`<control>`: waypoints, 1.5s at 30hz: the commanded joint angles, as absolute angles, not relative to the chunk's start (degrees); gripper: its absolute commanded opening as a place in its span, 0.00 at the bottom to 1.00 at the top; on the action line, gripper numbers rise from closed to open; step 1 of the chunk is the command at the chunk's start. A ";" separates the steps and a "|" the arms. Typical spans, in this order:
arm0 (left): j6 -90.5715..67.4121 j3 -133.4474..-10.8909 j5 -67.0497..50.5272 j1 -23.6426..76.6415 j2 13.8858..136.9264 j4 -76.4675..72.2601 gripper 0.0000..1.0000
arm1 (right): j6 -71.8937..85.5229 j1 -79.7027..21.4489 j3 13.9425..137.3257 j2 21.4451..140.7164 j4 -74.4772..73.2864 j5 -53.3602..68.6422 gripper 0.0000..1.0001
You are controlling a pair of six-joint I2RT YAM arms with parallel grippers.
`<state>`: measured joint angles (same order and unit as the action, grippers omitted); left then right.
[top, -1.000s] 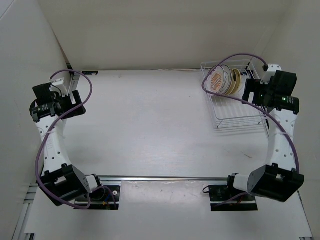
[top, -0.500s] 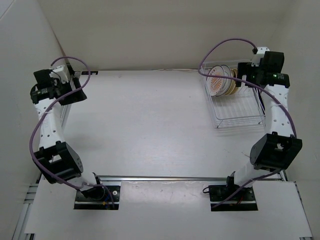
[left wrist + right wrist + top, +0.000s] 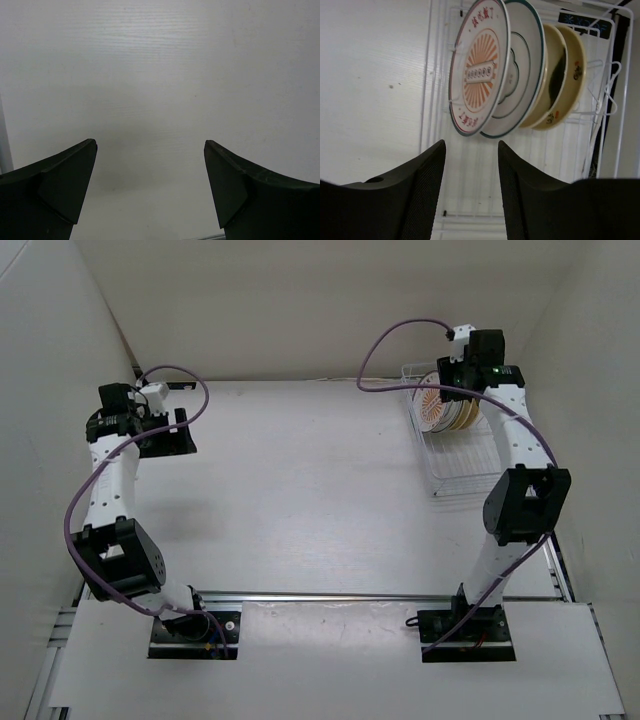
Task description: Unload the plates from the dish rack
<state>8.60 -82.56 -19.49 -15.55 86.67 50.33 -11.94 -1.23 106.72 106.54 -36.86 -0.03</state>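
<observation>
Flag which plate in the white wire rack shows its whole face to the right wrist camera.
The white round plate with orange sunburst pattern, at the row's left end. The dark-ringed white plate and two tan-yellow plates stand partly hidden behind it.

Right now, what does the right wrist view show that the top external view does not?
Only the right wrist view shows the right gripper with fingers apart and the red lettering on the sunburst plate. Only the top external view shows the left gripper and the whole table. Both show four plates upright in the dish rack.
</observation>
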 commanded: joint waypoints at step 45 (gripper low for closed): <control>15.29 -80.60 -12.39 -15.64 84.55 52.91 1.00 | -10.46 -0.44 124.28 126.65 -30.76 -0.70 0.24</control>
